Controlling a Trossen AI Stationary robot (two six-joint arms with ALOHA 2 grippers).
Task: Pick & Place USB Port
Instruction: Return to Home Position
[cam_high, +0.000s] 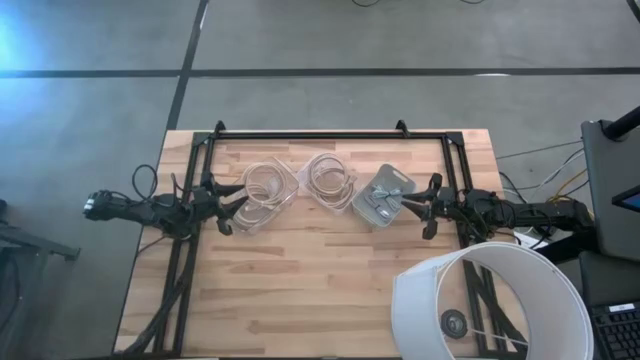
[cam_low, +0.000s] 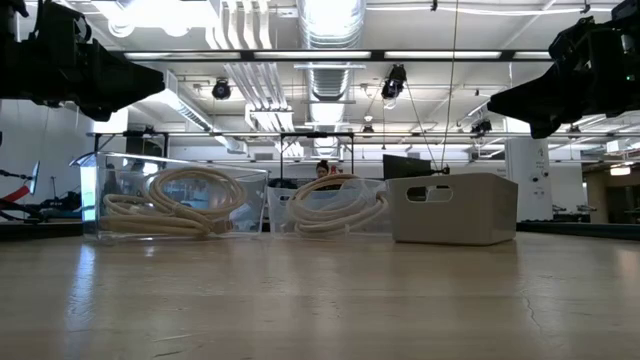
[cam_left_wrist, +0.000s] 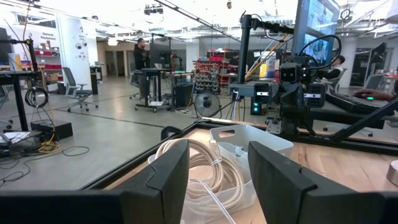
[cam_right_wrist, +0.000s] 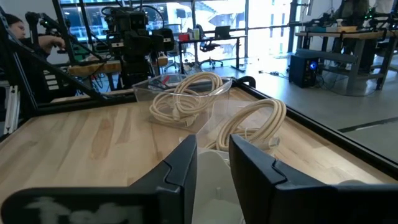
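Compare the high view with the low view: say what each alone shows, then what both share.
Only high: the contents of the white bin, left tool and right tool open beside the row, a large white tub. Only low: ceiling ducts. Both: white bin and two clear containers of coiled cream cables.

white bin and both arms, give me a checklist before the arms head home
1. left gripper open, holding nothing: ok
2. right gripper open, holding nothing: ok
3. both grippers higher than the white bin rim, low view: ok
4. cream cables coiled inside the clear containers: ok
5. what lies in the white bin: cannot tell
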